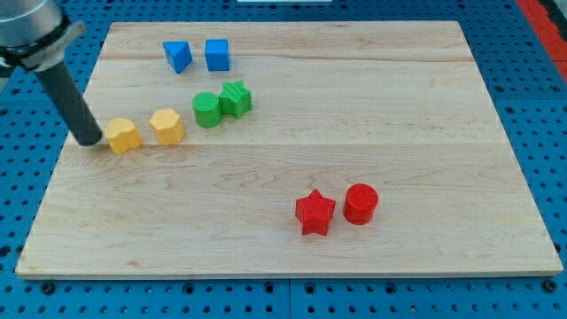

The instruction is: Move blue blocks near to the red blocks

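Observation:
A blue triangular block (178, 56) and a blue cube (217, 55) sit side by side near the view's top left of the wooden board (425, 106). A red star block (314, 212) and a red cylinder (361, 203) sit side by side at the view's lower middle right. My tip (89, 139) stands at the board's left side, just left of a yellow block, far below-left of the blue blocks and far left of the red ones.
Two yellow blocks (124, 135) (167, 126) lie in a row right of my tip. A green cylinder (206, 110) and a green star block (236, 97) touch each other below the blue blocks. A blue pegboard (532, 53) surrounds the board.

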Available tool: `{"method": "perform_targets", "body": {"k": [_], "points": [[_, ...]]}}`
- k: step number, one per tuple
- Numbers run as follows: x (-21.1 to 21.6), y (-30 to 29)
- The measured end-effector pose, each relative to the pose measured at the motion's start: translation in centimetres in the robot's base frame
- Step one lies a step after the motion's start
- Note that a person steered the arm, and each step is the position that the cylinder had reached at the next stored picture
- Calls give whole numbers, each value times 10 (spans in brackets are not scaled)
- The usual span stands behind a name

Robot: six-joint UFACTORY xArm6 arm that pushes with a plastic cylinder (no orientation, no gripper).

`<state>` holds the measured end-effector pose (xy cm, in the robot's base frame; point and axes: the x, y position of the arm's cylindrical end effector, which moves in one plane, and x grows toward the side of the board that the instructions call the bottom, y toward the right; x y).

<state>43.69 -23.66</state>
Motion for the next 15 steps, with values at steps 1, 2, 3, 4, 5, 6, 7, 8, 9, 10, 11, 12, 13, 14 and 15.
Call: {"method": "perform_targets", "body": {"k": [1,2,3,4,5,6,7,8,9,10,11,12,13,14,15], "points": [[-4,29],[-10,20],[-65,-2],[-106,9],[-138,34],[-158,51],[-169,72],[-173,109],[-173,145],[-173,113],[-188,84],[-228,104],[-208,120],[-181,128],[-178,160]]}}
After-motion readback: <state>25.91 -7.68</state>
